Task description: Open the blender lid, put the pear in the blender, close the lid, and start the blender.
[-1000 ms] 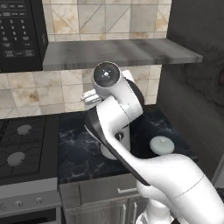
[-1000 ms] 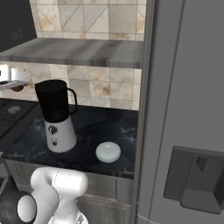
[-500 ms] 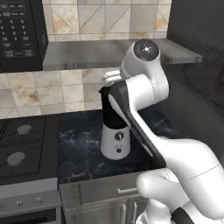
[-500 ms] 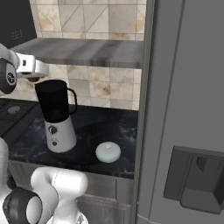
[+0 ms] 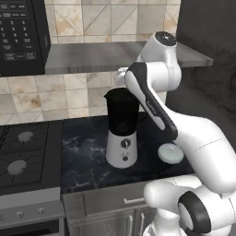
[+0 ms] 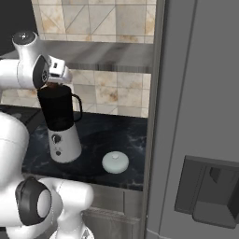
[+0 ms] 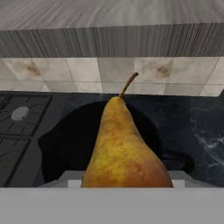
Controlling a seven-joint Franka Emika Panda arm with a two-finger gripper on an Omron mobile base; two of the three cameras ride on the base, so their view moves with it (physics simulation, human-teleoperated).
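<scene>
Dark marbled tabletop runs along a beige tiled wall, with a grey shelf above it. Left of the blender sits a black stove with round burners, and a black microwave hangs above the stove. Right of the blender stands a tall grey fridge with a dispenser recess. Grey cabinet fronts run below the tabletop edge.

Blender stands upright on the tabletop, dark jar on a white base with 1 knob and 1 button below it. Jar mouth is open in the hand view. Lid lies on the tabletop right of the blender, apart from it, dome side up; also seen in the right base view.

Pear sits in the hand, stem pointing away from the camera, directly above the open jar mouth. Hand is clamped on the pear; the finger tips are hidden behind the fruit. In the right base view the hand hangs just over the jar rim, touching or nearly so, cannot tell which.

Versus 0.5 s ago: the arm has swung further over, the hand has moved from left of and above the blender to right over its mouth. Blender and lid have not moved. Grip on the pear unchanged.
</scene>
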